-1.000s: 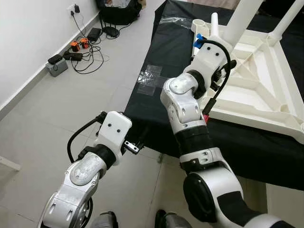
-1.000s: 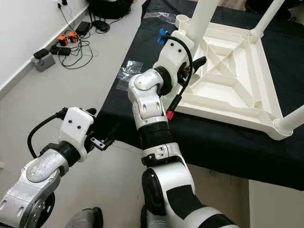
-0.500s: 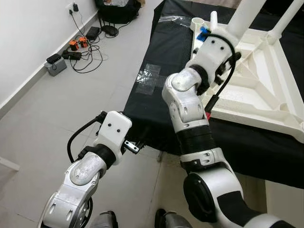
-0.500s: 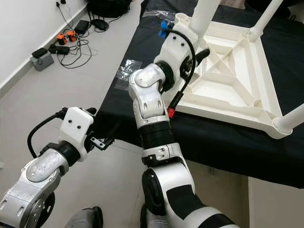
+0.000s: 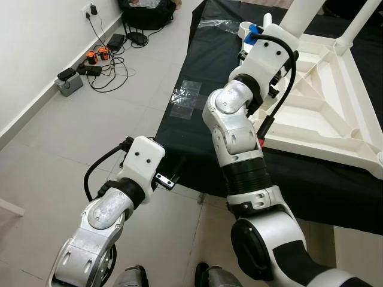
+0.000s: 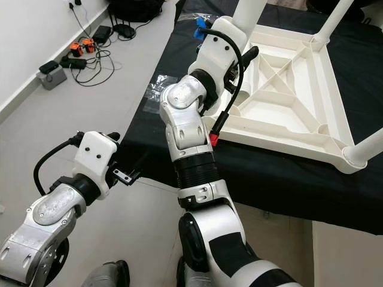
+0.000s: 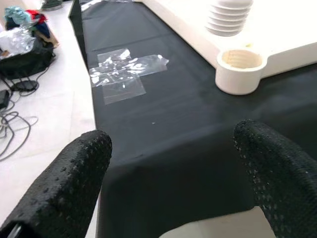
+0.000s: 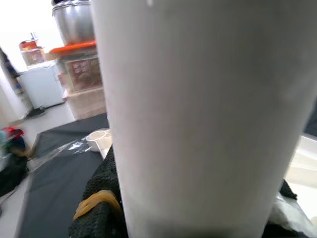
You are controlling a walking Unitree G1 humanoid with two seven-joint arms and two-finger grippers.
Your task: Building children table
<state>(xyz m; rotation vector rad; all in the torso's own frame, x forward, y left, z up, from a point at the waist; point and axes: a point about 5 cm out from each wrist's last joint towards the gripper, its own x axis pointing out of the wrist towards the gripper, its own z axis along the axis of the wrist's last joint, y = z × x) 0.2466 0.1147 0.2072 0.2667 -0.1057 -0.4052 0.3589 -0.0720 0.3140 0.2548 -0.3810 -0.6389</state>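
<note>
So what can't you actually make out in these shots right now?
- Right gripper: the white table leg hides its fingers in the right wrist view; its own wrist hides them in the eye views.
- Table legs' tops: cut off by the top edge of the eye views.
- Floor gadgets: too small to identify.

Bright, even indoor light; right wrist view blurred close-up.

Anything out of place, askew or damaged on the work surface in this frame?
No damage visible. The white table top lies upside down on the black cloth, as assembly needs. Two corner sockets have no leg yet. Strips of clear tape are stuck flat on the cloth beside them. The right gripper is around a white leg.
</note>
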